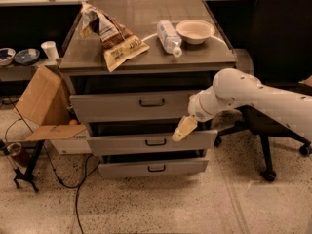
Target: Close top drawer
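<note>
The top drawer is the uppermost of three grey drawers, with a small dark handle centred on its front. Its front stands a little forward of the cabinet, with a dark gap above it. My gripper hangs from the white arm that reaches in from the right. It sits at the drawer front's lower right corner, over the middle drawer.
On the cabinet top lie a chip bag, a water bottle and a bowl. An open cardboard box stands at the left. A black office chair is at the right. Cables lie on the floor.
</note>
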You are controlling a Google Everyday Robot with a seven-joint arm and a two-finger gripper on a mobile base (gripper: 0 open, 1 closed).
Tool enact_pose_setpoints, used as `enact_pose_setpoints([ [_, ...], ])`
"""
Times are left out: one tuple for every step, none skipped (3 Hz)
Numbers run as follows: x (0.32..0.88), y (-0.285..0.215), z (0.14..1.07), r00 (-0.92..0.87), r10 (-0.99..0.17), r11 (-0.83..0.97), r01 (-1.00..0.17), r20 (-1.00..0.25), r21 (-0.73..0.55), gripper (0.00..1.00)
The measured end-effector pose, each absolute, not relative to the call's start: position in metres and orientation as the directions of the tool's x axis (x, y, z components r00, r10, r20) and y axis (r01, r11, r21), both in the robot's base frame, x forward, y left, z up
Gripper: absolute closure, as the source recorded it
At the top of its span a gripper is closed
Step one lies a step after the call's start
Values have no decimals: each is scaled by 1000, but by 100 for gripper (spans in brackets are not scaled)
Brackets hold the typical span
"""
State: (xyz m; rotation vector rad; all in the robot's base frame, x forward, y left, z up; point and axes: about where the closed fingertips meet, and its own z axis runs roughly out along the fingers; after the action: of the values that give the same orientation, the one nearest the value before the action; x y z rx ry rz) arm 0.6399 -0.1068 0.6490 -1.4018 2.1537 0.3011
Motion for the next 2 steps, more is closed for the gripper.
enact_pose_setpoints([
  [645,-103,650,-309,-767,450,-884,-562,-128,0],
  [662,-97,650,-322,-758,477,-867,-567,-145,0],
])
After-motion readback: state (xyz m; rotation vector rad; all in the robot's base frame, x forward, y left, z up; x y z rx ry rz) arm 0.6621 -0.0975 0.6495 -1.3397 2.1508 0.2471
